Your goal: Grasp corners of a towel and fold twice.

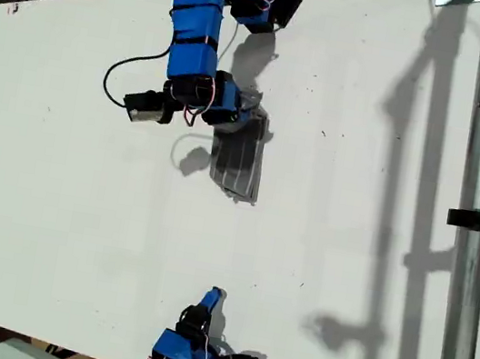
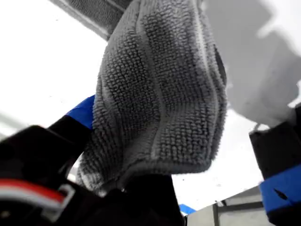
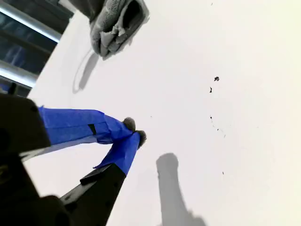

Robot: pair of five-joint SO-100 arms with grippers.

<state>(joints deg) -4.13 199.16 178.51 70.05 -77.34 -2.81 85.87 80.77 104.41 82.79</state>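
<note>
My second gripper (image 1: 214,297) sits at the bottom edge of the exterior view, low over the white surface (image 1: 78,208); its blue fingers (image 3: 117,134) are clenched tip to tip with nothing between them, small tufts of grey fluff showing at the tips. Bare surface separates it from the towel (image 1: 239,156), which is well apart from it, toward the top of the exterior view. There the towel is bunched into a narrow, folded bundle — its upper end is lifted and its lower end lies by its shadow on the surface. My first gripper (image 1: 232,114) is grasping that upper end: in the first wrist view the grey looped cloth (image 2: 160,94) drapes over and hides most of the fingers, with one blue finger (image 2: 83,112) showing beside it. A black cable (image 1: 120,67) loops out from this arm toward the exterior view's left. A metal pole (image 1: 477,219) stands at the exterior view's right.
</note>
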